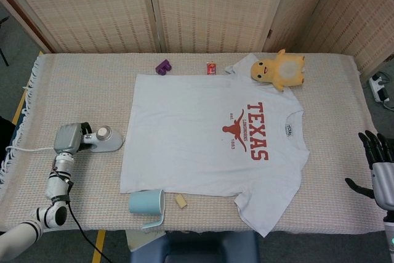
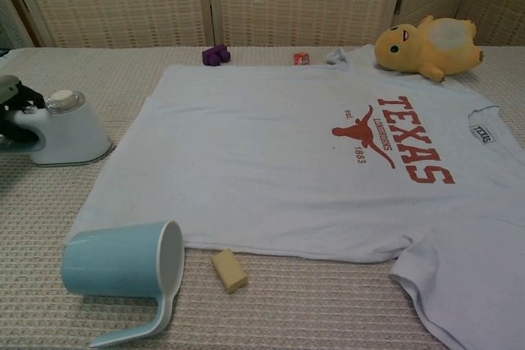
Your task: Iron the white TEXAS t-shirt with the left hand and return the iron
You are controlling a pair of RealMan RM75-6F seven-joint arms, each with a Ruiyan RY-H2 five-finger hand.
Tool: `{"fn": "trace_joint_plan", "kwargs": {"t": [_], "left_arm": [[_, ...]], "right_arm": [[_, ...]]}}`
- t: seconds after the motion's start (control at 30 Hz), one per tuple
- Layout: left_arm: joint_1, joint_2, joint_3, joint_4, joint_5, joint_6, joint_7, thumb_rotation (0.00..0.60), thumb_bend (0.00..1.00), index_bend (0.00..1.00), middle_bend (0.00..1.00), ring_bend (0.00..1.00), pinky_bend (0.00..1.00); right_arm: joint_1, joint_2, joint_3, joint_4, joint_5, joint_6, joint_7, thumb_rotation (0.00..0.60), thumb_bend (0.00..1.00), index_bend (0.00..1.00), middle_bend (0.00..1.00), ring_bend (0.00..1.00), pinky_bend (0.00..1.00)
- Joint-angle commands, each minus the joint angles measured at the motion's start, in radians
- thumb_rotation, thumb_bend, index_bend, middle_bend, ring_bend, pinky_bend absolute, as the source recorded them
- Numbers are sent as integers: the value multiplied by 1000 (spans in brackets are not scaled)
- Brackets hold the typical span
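My left hand point(image 1: 66, 138) is wrapped around the handle of the iron point(image 1: 103, 141), which sits on the table point(image 1: 74, 84) just left of the white TEXAS t-shirt point(image 1: 209, 146). The shirt lies flat mid-table. My right hand point(image 1: 378, 173) hangs off the table's right edge, fingers spread, holding nothing. A blue cup point(image 2: 123, 264) lies tipped over near the shirt's near-left corner.

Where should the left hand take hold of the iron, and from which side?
Grip the iron by its handle at the rear, cord end, coming from the table's left edge, where the left hand already wraps it. The pointed nose faces the t-shirt, so a rear grip allows a straight push onto the cloth.
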Motion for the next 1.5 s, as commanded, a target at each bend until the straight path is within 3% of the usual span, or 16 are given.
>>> {"fn": "trace_joint_plan", "kwargs": {"t": [0.03, 0.2, 0.3, 0.5, 0.57, 0.67, 0.73, 1.03, 1.2, 1.5], "left_arm": [[-7, -25, 9, 55, 64, 20, -118, 600, 415, 843, 887, 726, 705], [-6, -39, 7, 111, 118, 83, -247, 600, 423, 920, 984, 822, 748], [-1, -33, -1, 124, 138, 129, -303, 600, 427, 943, 1000, 845, 762], [7, 24, -18, 55, 169, 215, -339, 600, 428, 943, 1000, 845, 762], [10, 45, -25, 8, 177, 245, -335, 600, 428, 940, 1000, 845, 762], [10, 74, -19, -78, 203, 274, -315, 600, 428, 939, 1000, 845, 762], [4, 87, -7, -138, 229, 289, -286, 600, 428, 939, 1000, 845, 762], [-80, 65, 8, -296, 286, 248, -144, 600, 428, 940, 1000, 844, 762], [-139, 15, -11, -291, 261, 182, -93, 600, 428, 939, 1000, 844, 762], [-230, -115, -28, -172, 234, 122, 6, 600, 428, 941, 1000, 843, 763]], "right_arm": [[30, 35, -27, -21, 14, -112, 66, 600, 18, 0, 62, 23, 133], [80, 53, -61, -27, -35, -222, 121, 600, 90, 0, 68, 23, 138], [115, 43, -85, -21, -80, -287, 155, 600, 210, 0, 71, 23, 138], [187, 5, -121, -2, -159, -394, 215, 600, 567, 0, 81, 11, 131], [213, -13, -132, 11, -186, -425, 238, 598, 743, 0, 82, 0, 81], [243, -46, -145, 41, -216, -457, 250, 528, 920, 0, 82, 0, 21], [260, -80, -147, 76, -224, -472, 247, 501, 961, 0, 83, 0, 5], [322, -215, -165, 221, -236, -537, 269, 500, 984, 0, 97, 0, 6], [334, -265, -181, 289, -246, -533, 299, 498, 983, 0, 97, 0, 6], [336, -340, -208, 403, -255, -504, 340, 498, 983, 0, 97, 0, 7]]}}
